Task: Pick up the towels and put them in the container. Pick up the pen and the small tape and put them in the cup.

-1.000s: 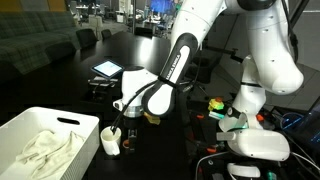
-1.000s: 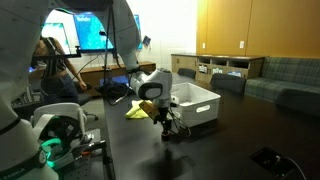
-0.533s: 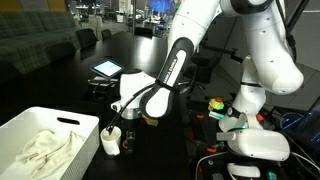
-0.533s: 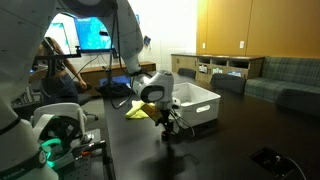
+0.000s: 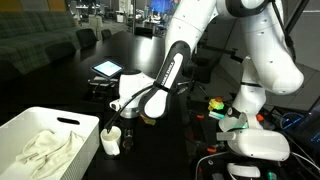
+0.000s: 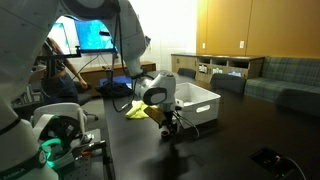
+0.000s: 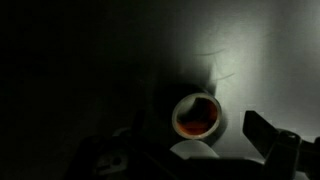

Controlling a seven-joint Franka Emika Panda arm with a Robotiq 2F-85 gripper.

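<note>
The gripper [image 5: 124,130], which is fully open, is hovering just right of the white cup [image 5: 110,141] above the small white tape roll with a reddish core [image 7: 197,115], which is lying flat on the black tabletop [image 5: 160,150] and is probably a light, stiff ring best pinched across its outer wall.

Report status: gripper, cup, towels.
Gripper low beside cup, fully open. Towel in container. No obstruction visible.
</note>
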